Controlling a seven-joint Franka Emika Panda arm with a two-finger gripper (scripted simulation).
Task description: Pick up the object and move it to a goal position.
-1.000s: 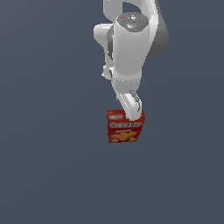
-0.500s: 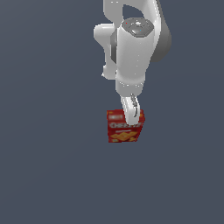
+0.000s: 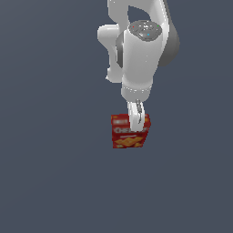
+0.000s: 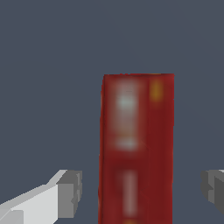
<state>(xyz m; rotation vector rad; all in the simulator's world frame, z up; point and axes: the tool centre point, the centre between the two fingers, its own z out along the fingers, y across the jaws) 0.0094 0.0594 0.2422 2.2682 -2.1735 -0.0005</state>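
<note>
Presently the box stands upright on the counter, a little below the middle of the exterior view and slightly toward that view's right. Its front is red, with white lettering across the upper part and orange crackers pictured beneath. The lettering is too blurred to read in full.

Seen from the wrist, the box shows a narrow red face with pale blurred markings and a small orange patch near one corner. It sits between the two fingers, nearer to the light-coloured one than to the dark pad on the other side. Grey counter shows in the gap on both sides, so neither finger touches the box.

The gripper is at 12 o'clock of the box in the exterior view, overlapping its top edge and upper front. Its jaws stand wide apart, wider than the box, and hold nothing.

The arm is white with a dark grey joint cover and rises from the gripper toward 12 o'clock, leaving the frame at the top.

The counter is a flat, uniform grey-blue surface.
</note>
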